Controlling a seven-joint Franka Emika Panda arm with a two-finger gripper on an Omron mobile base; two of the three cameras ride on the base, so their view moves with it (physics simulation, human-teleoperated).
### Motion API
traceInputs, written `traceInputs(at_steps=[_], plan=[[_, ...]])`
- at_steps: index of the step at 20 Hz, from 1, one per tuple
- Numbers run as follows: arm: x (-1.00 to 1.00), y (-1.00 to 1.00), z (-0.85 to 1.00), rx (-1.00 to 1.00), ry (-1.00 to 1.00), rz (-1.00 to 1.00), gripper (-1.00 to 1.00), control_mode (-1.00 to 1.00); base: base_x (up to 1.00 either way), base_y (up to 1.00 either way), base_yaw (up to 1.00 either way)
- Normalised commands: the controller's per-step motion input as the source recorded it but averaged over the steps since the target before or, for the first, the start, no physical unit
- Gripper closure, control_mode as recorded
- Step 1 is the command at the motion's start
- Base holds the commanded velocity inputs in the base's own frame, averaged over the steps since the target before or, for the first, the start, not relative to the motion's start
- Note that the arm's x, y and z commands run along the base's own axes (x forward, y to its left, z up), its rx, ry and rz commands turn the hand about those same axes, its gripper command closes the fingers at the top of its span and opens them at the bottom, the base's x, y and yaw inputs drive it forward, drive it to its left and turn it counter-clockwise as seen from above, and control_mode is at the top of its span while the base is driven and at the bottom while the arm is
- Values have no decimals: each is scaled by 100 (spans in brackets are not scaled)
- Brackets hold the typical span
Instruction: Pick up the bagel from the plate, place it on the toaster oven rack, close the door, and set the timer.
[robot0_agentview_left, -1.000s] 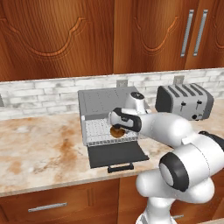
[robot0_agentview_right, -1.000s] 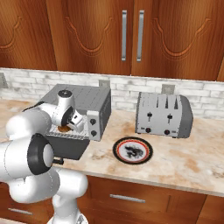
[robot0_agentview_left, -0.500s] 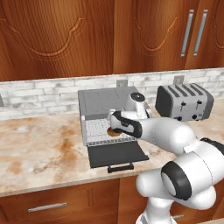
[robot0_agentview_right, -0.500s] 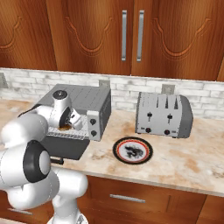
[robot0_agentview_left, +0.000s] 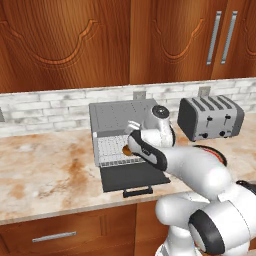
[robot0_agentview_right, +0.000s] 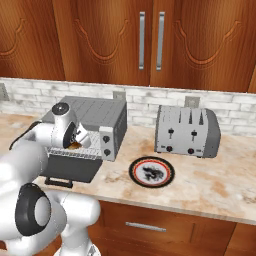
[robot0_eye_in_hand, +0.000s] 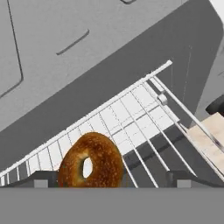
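A: Start at the left and take the toaster oven (robot0_agentview_left: 127, 127) as the reference point. What is the condition of the tool?

B: The gripper (robot0_agentview_left: 131, 148) is at the oven mouth, above the lowered door (robot0_agentview_left: 132, 176). In the hand view the two finger tips (robot0_eye_in_hand: 40, 180) stand wide apart at the lower edge, one on each side of the bagel (robot0_eye_in_hand: 91, 161). Neither appears to press it. I judge the jaws fully spread and holding nothing.

A: Where is the bagel?

B: On the toaster oven rack (robot0_eye_in_hand: 131, 122), near the rack's front edge. It looks tilted on the bars rather than lying flat.

A: What hazards apply from this point?

B: Three, as a judgement. First, a finger tip may drag the bagel forward during withdrawal, because the tips flank it closely. Second, the bagel sits near the rack's front rail, so it could roll off onto the door. Third, a bagel projecting past the rack could block the door from closing fully.

A: And the containers?

B: The oven cavity holds the rack, and the rack holds the bagel. To the right of the oven, on the counter (robot0_agentview_right: 210, 185), the plate (robot0_agentview_right: 152, 172) holds nothing; its patterned centre is bare. Further right, behind the plate, the slot toaster (robot0_agentview_right: 187, 131) stands well apart from the oven; I cannot tell what its slots contain.

A: Remaining steps?

B: Door closure and timer setting are not yet done. The control knobs (robot0_agentview_right: 106, 145) are on the oven's right front panel.
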Motion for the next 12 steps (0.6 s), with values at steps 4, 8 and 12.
traceInputs(at_steps=[4, 8, 12], plan=[[-50, 0, 73, -1, 16, 0, -100, -100, 0, 0, 0], [-73, 0, 41, -6, 20, 3, -100, -100, 0, 0, 0], [-70, 0, 2, -6, 7, 15, -100, -100, 0, 0, 0]])
